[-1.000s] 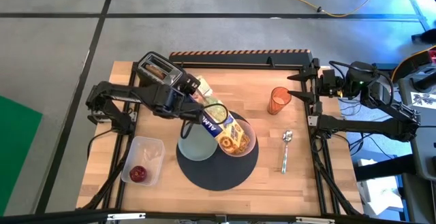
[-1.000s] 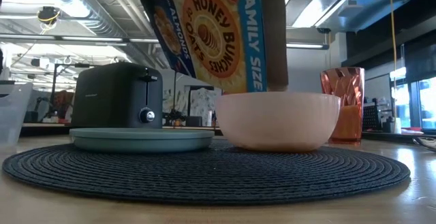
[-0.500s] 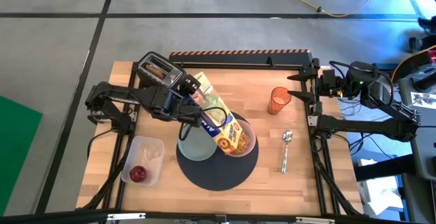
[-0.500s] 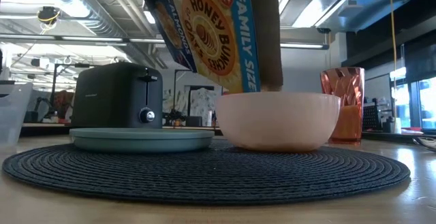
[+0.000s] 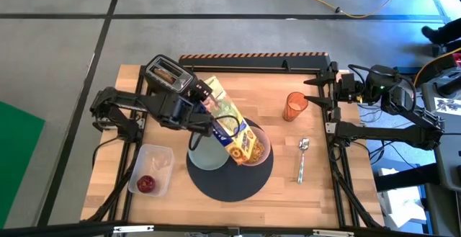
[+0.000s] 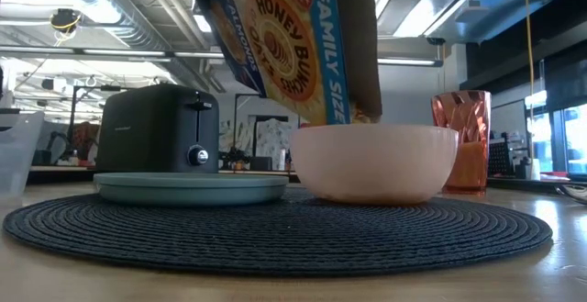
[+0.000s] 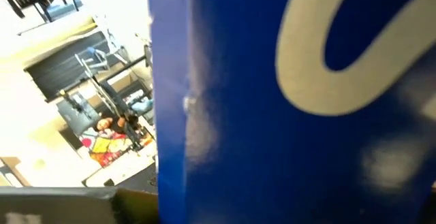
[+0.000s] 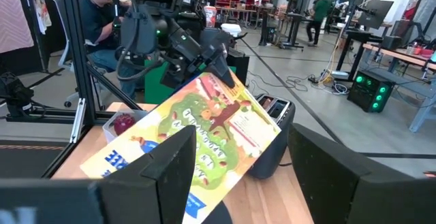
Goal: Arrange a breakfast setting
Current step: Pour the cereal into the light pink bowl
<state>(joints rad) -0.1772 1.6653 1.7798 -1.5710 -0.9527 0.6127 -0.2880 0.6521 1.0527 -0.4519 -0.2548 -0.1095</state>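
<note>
Since the earlier frames the cereal box [image 5: 229,125] has been tipped a little further and drawn slightly toward the left arm, so that its open lower end is now seen just at the rim of the translucent pink bowl [image 6: 374,162]; nothing else on the table has shifted. The box is clamped in the left gripper [image 5: 200,107], whose fingers are closed on its upper part, while the right gripper [image 8: 238,176] is parked at the table's right edge with its fingers held apart and nothing between them. Much of the setting can be judged as laid: the bowl and the pale green plate [image 5: 204,154] are placed side by side on the round dark grey mat [image 5: 229,182], the orange cup [image 5: 294,106] stands off the mat toward the right arm, and the metal spoon [image 5: 302,158] lies just right of the mat. Left to do, it seems, are the toast slice [image 5: 166,71], still in the black toaster [image 5: 168,76], and the small red fruit [image 5: 146,184], still in the clear plastic tub [image 5: 151,169]. Cereal in the bowl is shown only from above; the low view hides the bowl's inside but shows the box's mouth over the rim. The left wrist view is filled by the blue box.
</note>
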